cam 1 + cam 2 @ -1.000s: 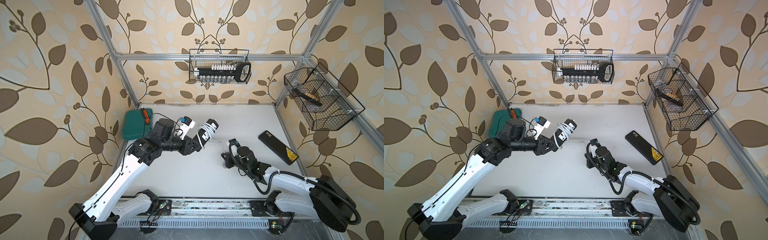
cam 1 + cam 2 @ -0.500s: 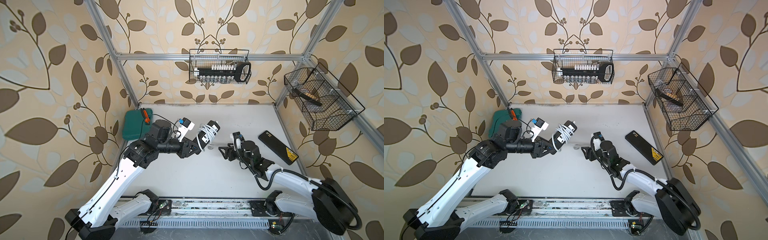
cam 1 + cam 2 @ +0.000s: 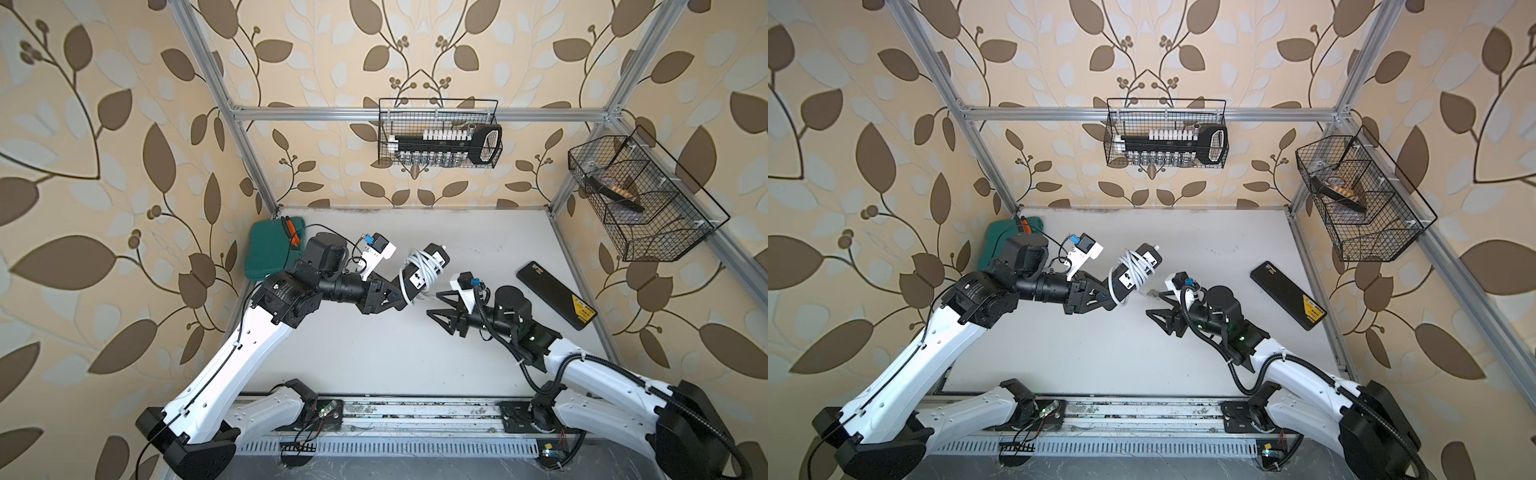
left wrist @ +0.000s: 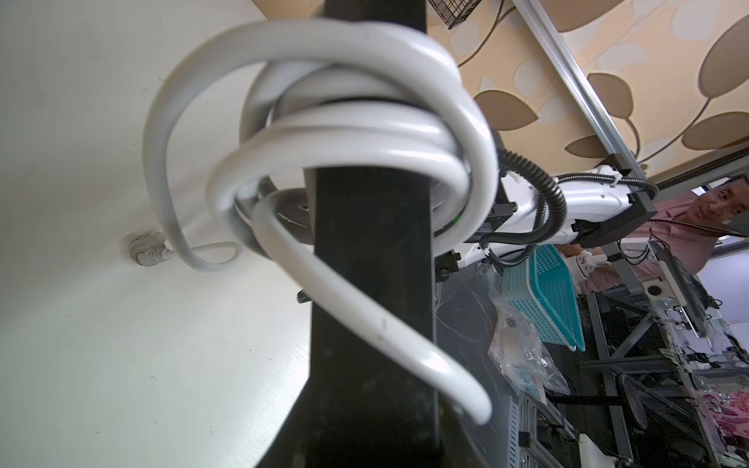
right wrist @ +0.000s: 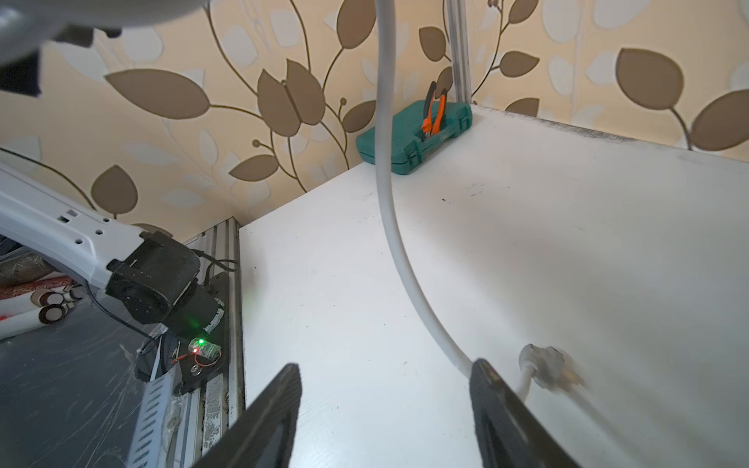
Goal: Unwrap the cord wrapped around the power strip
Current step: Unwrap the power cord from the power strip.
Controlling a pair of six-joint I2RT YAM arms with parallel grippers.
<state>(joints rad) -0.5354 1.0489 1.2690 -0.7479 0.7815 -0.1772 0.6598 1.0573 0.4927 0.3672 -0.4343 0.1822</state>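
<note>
1. My left claw [image 3: 404, 297] is clamped on the lower end of the strip [image 3: 417, 281] and holds it tilted up, clear of the worktop [image 3: 374, 353].
2. My right claw [image 5: 385, 413] has its jaws apart and empty. It is well above the worktop, near the strip.
3. The cord [image 4: 344, 133] is wound round the strip's middle in several turns, some crossing over others. None of those turns looks undone.
4. One loose length hangs from the coils to the worktop and runs right past a finger [image 5: 498, 413] of my right claw. The plug [image 5: 547, 364] lies just outside that finger.
5. I judge the task barely begun: only the tail is free, and every coil must come off.
</note>
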